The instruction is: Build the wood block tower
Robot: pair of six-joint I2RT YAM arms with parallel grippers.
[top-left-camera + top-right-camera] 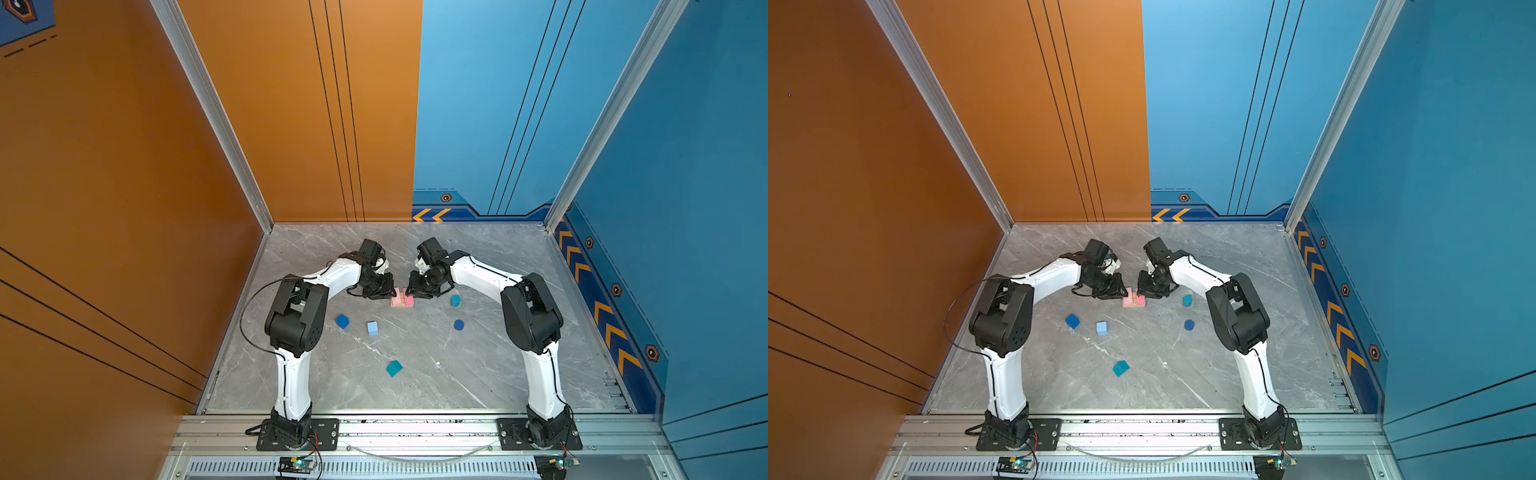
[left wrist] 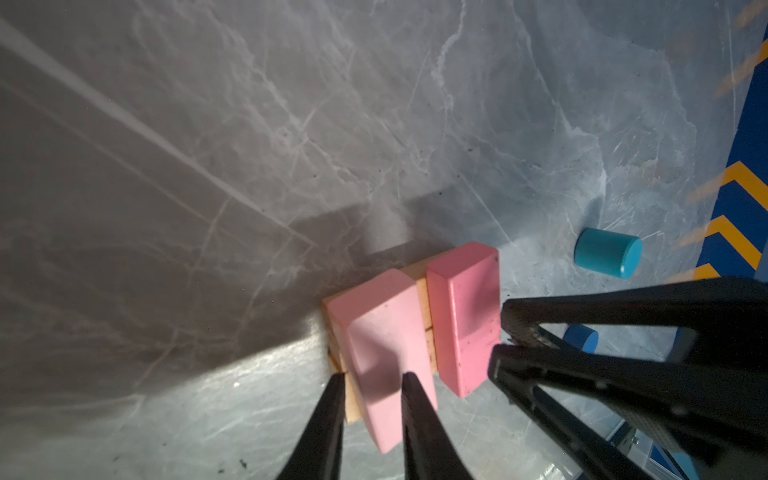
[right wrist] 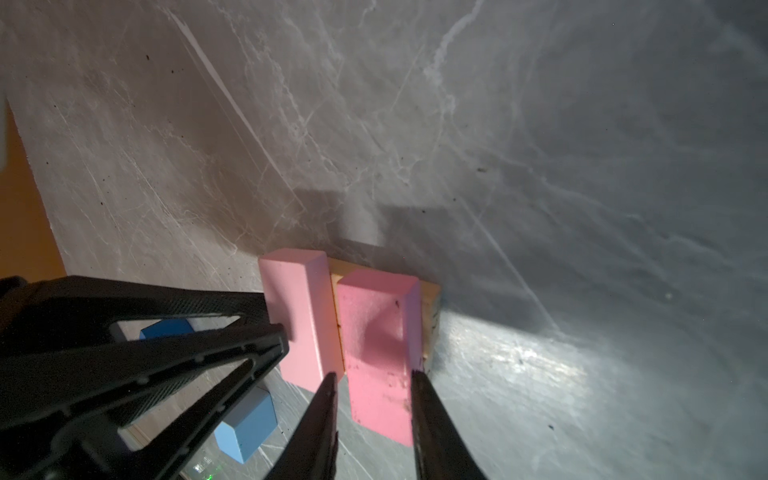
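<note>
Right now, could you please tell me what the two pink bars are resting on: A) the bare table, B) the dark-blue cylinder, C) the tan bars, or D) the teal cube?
C: both wrist views show the pink bars lying across the tan bars, tan wood visible between them.

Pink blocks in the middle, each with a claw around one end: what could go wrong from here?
1. The left gripper and right gripper straddle the ends of the paler pink block and darker pink block. An uneven squeeze could twist either one off the wooden blocks beneath.
2. The grippers work almost side by side, so they might bump each other and knock the blocks apart.
</note>
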